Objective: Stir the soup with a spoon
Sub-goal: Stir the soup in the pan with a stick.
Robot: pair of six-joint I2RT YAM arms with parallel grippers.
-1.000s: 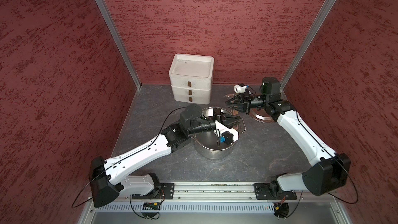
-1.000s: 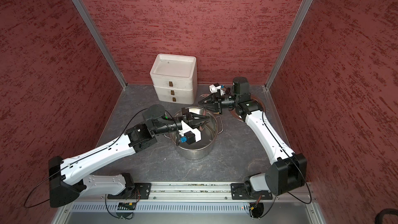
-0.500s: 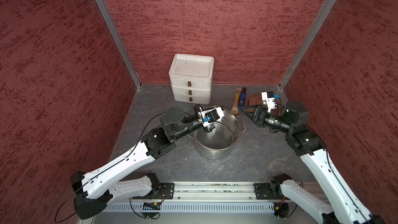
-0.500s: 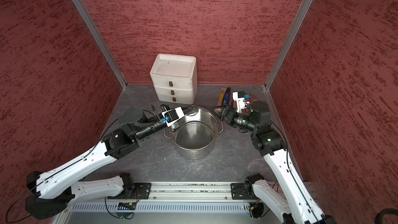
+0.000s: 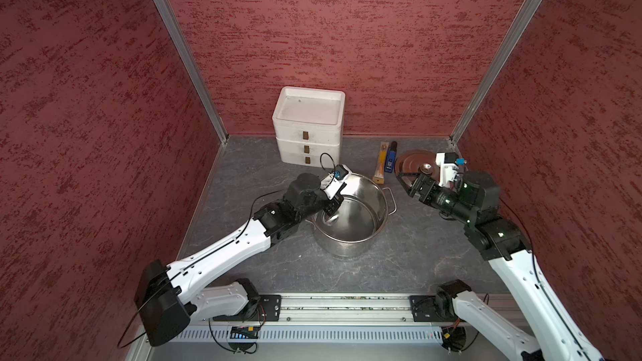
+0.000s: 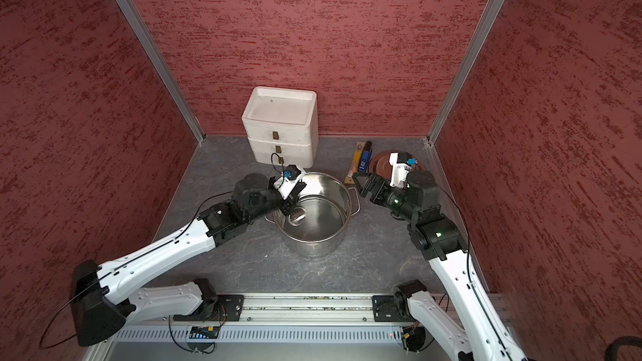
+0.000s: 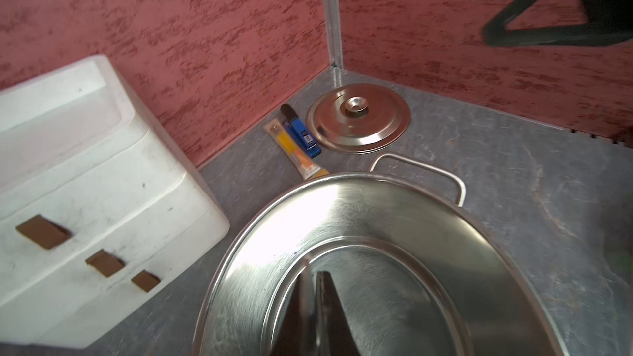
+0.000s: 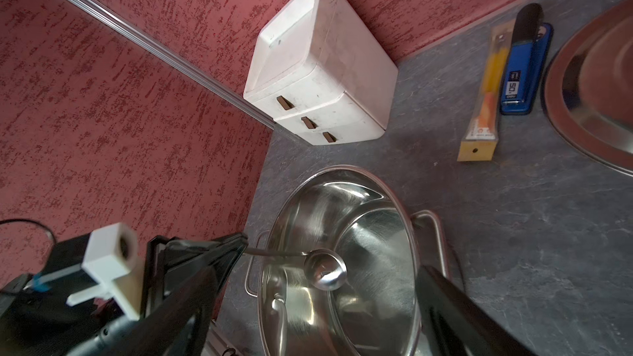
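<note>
Steel on steel: clenching spoon [image 8: 325,273] by handle in left gripper [image 8: 239,244], holding bowl inside pot [image 5: 381,199] for stirring; hovering right gripper [image 6: 364,187] splayed, empty, near lid [image 7: 358,125], leaving pot mouth free.

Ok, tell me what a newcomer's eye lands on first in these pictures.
The shiny stockpot at the middle of the table stands uncovered, no liquid visible, and the left gripper is shut on a slim spoon whose bowl hangs within the pot. Its lid lies flat near the back right corner, and the right gripper hovers open beside it, holding nothing.
</note>
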